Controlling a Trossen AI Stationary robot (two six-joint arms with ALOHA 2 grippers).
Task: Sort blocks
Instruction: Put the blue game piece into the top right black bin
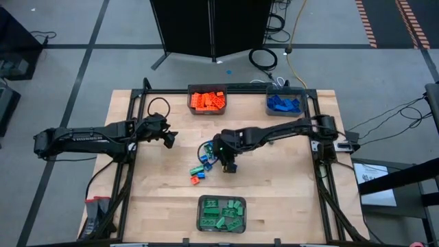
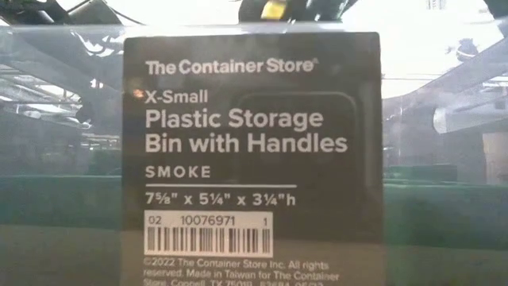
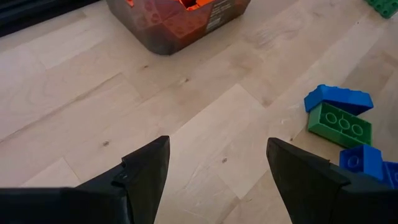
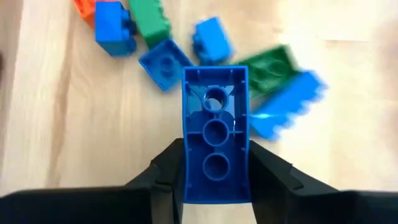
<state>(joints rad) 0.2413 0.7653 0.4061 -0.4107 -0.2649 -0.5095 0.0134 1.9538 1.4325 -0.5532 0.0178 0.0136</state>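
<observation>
So the right claw (image 4: 214, 177) is clamped on a blue block (image 4: 215, 134), and the right wrist view is the only one that shows it properly: you're looking at the hollow underside, smooth glossy plastic with three round tubes in a row, pinched on its long sides between the two dark matte fingers. Below it sits the loose pile (image 4: 186, 43) of blue, green and orange blocks on the table (image 4: 62, 124), which is pale wood planks with visible grain. From the high view the same claw (image 1: 228, 163) hangs over the middle of the table just beside that pile (image 1: 202, 168), but the held block is basically hidden there. What the high view does give you is the layout: three grey see-through rectangular bins, the orange bin (image 1: 207, 101) and blue bin (image 1: 285, 103) along the far edge, the green bin (image 1: 221, 213) at the near edge, each with matching blocks inside. The left claw (image 1: 167, 137) hovers over the left part of the table with its fingers apart and nothing between them; its wrist view shows bare wood between the two wedge-shaped fingers (image 3: 146, 171), a corner of the orange bin, plus a green studded block (image 3: 339, 124) touching blue ones. The low view is just filled by a bin's dark product label (image 2: 250, 159).
</observation>
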